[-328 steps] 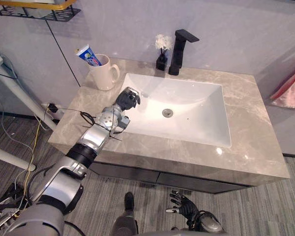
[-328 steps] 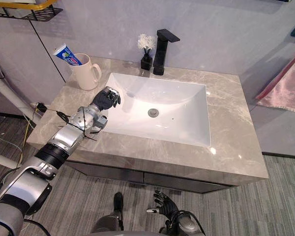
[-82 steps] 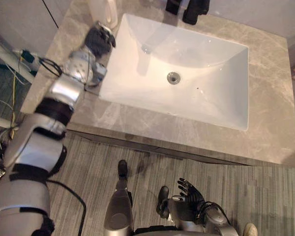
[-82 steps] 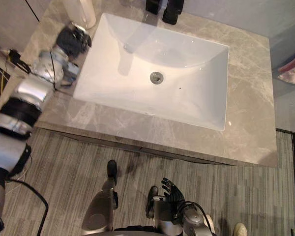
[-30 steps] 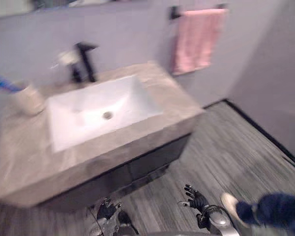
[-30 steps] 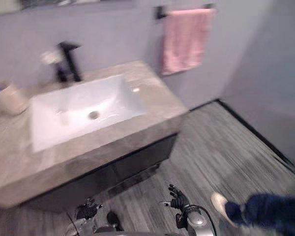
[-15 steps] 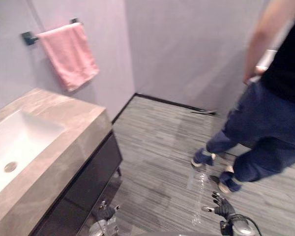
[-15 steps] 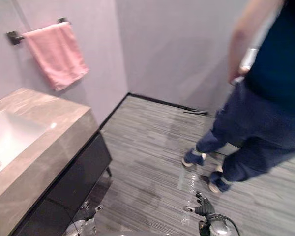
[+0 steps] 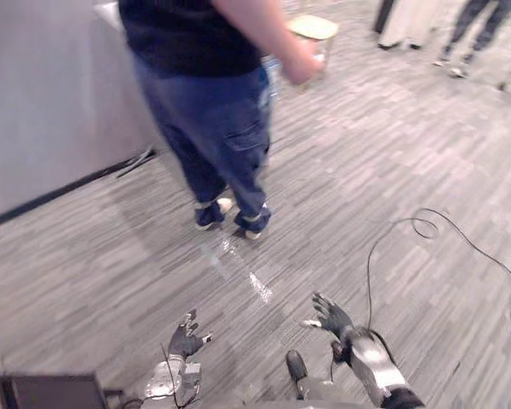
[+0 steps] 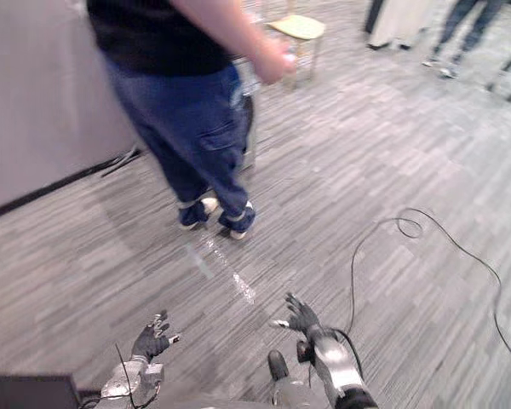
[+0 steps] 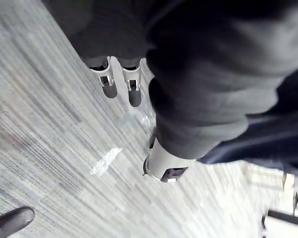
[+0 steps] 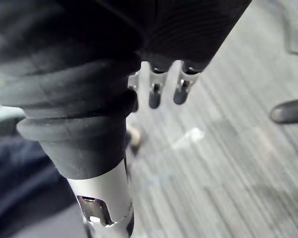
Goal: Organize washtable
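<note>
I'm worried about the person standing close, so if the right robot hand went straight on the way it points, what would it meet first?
Probably the person, around the shoes: the open right robot hand points that way over the floor. Depth is unclear; it could touch the floor first.

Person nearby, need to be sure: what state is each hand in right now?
Left hand: open, fingers spread, holding nothing.
Right hand: open, fingers spread, holding nothing.
</note>
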Controlling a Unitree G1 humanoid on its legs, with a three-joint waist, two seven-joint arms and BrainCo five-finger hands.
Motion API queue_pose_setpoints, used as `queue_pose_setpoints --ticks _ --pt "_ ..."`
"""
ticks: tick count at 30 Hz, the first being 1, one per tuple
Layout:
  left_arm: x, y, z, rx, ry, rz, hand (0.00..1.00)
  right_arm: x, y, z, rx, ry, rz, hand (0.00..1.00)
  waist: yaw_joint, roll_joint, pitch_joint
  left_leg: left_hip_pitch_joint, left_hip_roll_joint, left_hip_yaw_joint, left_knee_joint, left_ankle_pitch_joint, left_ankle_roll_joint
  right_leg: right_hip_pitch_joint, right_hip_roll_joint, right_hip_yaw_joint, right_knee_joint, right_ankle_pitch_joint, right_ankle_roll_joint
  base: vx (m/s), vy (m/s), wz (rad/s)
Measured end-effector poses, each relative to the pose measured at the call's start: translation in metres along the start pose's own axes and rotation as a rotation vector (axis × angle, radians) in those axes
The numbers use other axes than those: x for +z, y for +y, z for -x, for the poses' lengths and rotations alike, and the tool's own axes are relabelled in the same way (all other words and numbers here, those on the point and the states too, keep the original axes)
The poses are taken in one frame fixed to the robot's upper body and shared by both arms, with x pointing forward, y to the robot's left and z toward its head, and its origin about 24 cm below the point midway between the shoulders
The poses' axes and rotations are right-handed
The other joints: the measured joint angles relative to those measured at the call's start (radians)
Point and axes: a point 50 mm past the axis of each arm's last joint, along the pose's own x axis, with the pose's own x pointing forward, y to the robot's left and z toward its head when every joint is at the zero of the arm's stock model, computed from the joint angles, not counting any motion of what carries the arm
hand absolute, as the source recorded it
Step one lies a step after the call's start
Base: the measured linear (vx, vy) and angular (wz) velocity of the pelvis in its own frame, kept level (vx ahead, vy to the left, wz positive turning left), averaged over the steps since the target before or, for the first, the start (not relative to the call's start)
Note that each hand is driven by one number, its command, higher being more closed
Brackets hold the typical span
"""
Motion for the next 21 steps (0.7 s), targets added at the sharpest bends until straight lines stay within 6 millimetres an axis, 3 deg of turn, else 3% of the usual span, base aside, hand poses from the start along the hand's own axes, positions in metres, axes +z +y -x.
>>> queue_pose_setpoints --ticks 2,3,4,5,6,7,8,9,10,11,12,13,15,16,17,19,20,21 --pt "0.003 -0.006 -0.006 -0.034 0.003 -0.019 0.00 -0.021 -0.023 0.015 -0.125 0.043 -0.098 0.00 -0.059 0.015 -0.006 0.018 -0.033 0.058 -0.038 0.014 0.010 -0.022 -0.019 0.017 -0.025 0.027 0.028 0.01 0.165 -0.84" --pt "0.003 -0.007 -0.006 -0.037 0.003 -0.016 0.00 -0.030 -0.026 0.020 -0.139 0.066 -0.113 0.00 -0.066 0.017 -0.007 0.027 -0.034 0.080 -0.046 0.014 0.011 -0.028 -0.011 0.010 -0.026 0.041 0.022 0.01 0.139 -1.64" --pt "-0.001 -0.006 -0.004 -0.030 0.017 -0.007 0.00 -0.037 -0.029 0.025 -0.156 0.086 -0.125 0.00 -0.070 0.033 -0.006 0.037 -0.022 0.154 -0.027 0.017 0.007 -0.037 0.032 -0.053 -0.026 0.113 -0.060 -0.02 0.072 -1.48" --pt "-0.002 -0.005 -0.004 -0.026 0.019 -0.005 0.00 -0.038 -0.029 0.026 -0.153 0.089 -0.124 0.00 -0.069 0.035 -0.006 0.034 -0.017 0.166 -0.008 0.018 0.005 -0.038 0.036 -0.072 -0.026 0.132 -0.081 -0.09 0.045 -2.17" --pt "-0.006 0.001 -0.001 -0.004 0.034 0.001 0.00 -0.039 -0.019 0.024 -0.131 0.091 -0.127 0.00 -0.053 0.004 0.005 -0.012 -0.005 0.184 0.110 0.017 -0.013 -0.034 0.041 -0.137 -0.035 0.227 -0.132 -0.18 -0.035 -2.12" --pt "-0.013 0.001 0.002 0.004 0.054 0.019 0.00 -0.039 -0.015 0.023 -0.131 0.091 -0.141 0.00 -0.041 0.009 0.009 0.000 0.017 0.178 -0.019 0.054 0.016 -0.007 0.045 -0.223 -0.085 0.281 -0.096 -0.19 -0.039 -2.18" --pt "-0.017 -0.003 0.002 0.000 0.064 0.041 0.00 -0.039 -0.016 0.024 -0.138 0.087 -0.142 0.00 -0.048 0.021 0.014 0.028 0.050 0.200 -0.095 0.123 0.020 0.003 0.034 -0.343 -0.012 0.178 -0.114 -0.13 -0.011 -1.89" --pt "-0.029 -0.004 0.005 0.026 0.116 0.092 0.00 -0.042 -0.016 0.024 -0.138 0.099 -0.145 0.00 -0.032 0.018 0.000 0.071 0.032 0.282 -0.132 0.141 0.026 0.003 -0.029 -0.480 0.174 -0.047 -0.116 -0.01 0.054 -1.47" --pt "-0.039 -0.008 0.008 0.045 0.149 0.146 0.00 -0.042 -0.015 0.024 -0.130 0.102 -0.144 0.00 -0.018 0.041 -0.014 0.073 0.055 0.328 -0.129 0.140 0.028 0.019 -0.060 -0.558 0.283 -0.148 -0.122 0.01 0.058 -1.42" --pt "-0.042 -0.009 0.010 0.055 0.161 0.167 0.00 -0.040 -0.014 0.022 -0.125 0.099 -0.143 0.00 -0.014 0.047 -0.020 0.072 0.071 0.334 -0.124 0.140 0.028 0.041 -0.066 -0.582 0.301 -0.170 -0.112 0.02 0.045 -0.90" --pt "-0.049 -0.007 0.013 0.074 0.184 0.187 0.00 -0.040 -0.011 0.021 -0.110 0.100 -0.141 0.00 -0.012 0.076 -0.023 0.062 0.090 0.341 -0.126 0.149 0.021 0.090 -0.075 -0.612 0.272 -0.189 -0.085 -0.01 -0.024 -0.61" --pt "-0.055 -0.002 0.016 0.103 0.201 0.200 0.00 -0.044 -0.006 0.020 -0.081 0.124 -0.130 0.00 -0.003 0.047 -0.044 0.048 0.092 0.352 -0.141 0.160 0.010 0.150 -0.086 -0.607 0.183 -0.197 -0.027 -0.05 -0.122 -0.66" --pt "-0.068 0.010 0.021 0.160 0.254 0.221 0.00 -0.057 0.002 0.021 -0.057 0.184 -0.130 0.00 0.027 0.007 -0.077 0.015 0.072 0.362 -0.150 0.175 -0.010 0.202 -0.104 -0.571 0.036 -0.150 -0.004 -0.07 -0.232 -0.42" --pt "-0.078 0.021 0.023 0.209 0.305 0.233 0.00 -0.065 0.006 0.021 -0.051 0.223 -0.134 0.00 0.031 -0.059 -0.082 -0.001 0.044 0.360 -0.138 0.184 -0.019 0.240 -0.133 -0.565 -0.034 -0.158 0.022 -0.05 -0.285 0.03" --pt "-0.082 0.021 0.024 0.215 0.325 0.236 0.00 -0.068 0.005 0.023 -0.054 0.239 -0.131 0.00 0.031 -0.066 -0.078 -0.006 0.039 0.349 -0.125 0.185 -0.020 0.249 -0.143 -0.570 -0.046 -0.174 0.026 -0.08 -0.311 0.24" --pt "-0.085 0.012 0.024 0.216 0.342 0.258 0.00 -0.077 -0.006 0.029 -0.085 0.277 -0.115 0.00 0.038 -0.056 -0.070 -0.020 0.048 0.251 -0.085 0.187 -0.026 0.255 -0.133 -0.581 -0.031 -0.178 0.021 -0.12 -0.221 0.17" --pt "-0.086 0.007 0.024 0.206 0.343 0.265 0.00 -0.075 -0.013 0.029 -0.100 0.274 -0.101 0.00 0.037 -0.032 -0.068 -0.021 0.049 0.224 -0.090 0.187 -0.026 0.252 -0.127 -0.581 -0.023 -0.176 0.018 -0.11 -0.125 0.04" --pt "-0.086 0.005 0.025 0.200 0.345 0.266 0.00 -0.075 -0.016 0.030 -0.106 0.273 -0.098 0.00 0.034 -0.025 -0.070 -0.020 0.049 0.222 -0.096 0.188 -0.027 0.248 -0.126 -0.581 -0.020 -0.175 0.017 -0.11 -0.085 -0.03"
